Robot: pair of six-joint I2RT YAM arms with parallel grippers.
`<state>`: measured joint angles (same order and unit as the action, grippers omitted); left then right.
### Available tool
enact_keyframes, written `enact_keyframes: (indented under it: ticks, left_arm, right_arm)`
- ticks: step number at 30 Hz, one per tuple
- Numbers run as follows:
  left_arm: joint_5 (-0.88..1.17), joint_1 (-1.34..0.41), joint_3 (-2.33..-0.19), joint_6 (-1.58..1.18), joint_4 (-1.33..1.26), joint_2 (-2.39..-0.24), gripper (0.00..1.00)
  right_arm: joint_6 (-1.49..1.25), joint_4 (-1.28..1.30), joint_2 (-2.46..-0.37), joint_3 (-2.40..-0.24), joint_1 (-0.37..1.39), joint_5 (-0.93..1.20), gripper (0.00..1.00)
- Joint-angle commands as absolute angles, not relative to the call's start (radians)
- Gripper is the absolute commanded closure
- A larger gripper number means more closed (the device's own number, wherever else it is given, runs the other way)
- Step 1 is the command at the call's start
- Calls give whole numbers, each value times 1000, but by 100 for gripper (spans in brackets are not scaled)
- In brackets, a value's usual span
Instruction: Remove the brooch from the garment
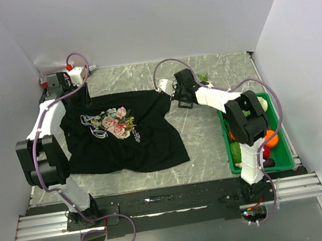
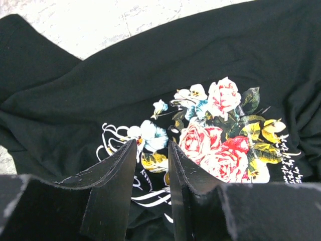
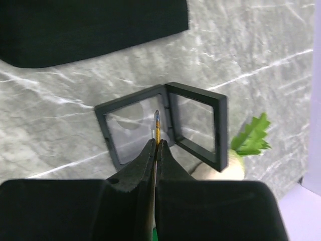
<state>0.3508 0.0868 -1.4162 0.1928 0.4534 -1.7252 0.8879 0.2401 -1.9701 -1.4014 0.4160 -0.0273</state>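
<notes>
The garment [image 1: 122,144], a black T-shirt with a rose print [image 2: 220,145], lies spread on the table's left half. Above the print's left part hovers my left gripper [image 2: 152,143], open, with only fabric showing between its fingers. Past the shirt's right sleeve, my right gripper [image 3: 157,143] is shut on the brooch [image 3: 157,128], a thin yellowish-gold piece seen edge-on that sticks out beyond the fingertips. The brooch hangs over an open black box [image 3: 165,125] with clear panes lying flat on the marble. In the top view the right gripper [image 1: 172,90] sits by the shirt's right shoulder.
A green tray [image 1: 283,139] of toy fruit and vegetables stands along the right edge. A white radish-like toy with green leaves [image 3: 241,150] lies just behind the open box. White walls close in the table at the back and both sides.
</notes>
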Motion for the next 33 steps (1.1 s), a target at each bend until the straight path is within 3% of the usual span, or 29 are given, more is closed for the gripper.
enact_keyframes:
  ticks: [1, 13, 17, 26, 33]
  left_arm:
    - [373, 77, -1470, 179, 446, -1740, 62]
    - [360, 66, -1476, 193, 457, -1749, 62]
    - [359, 63, -1473, 193, 456, -1750, 62]
    - [365, 55, -1482, 192, 449, -1759, 62]
    - [377, 43, -1497, 192, 457, -1775, 62]
  right_arm:
    - [908, 232, -1991, -1443, 400, -60, 100]
    - [914, 293, -2062, -1500, 400, -63, 100]
    - [902, 334, -2068, -1516, 400, -66, 85]
    - [861, 382, -2023, -1503, 402, -52, 74]
    - [815, 425, -2025, -1534, 405, -35, 71]
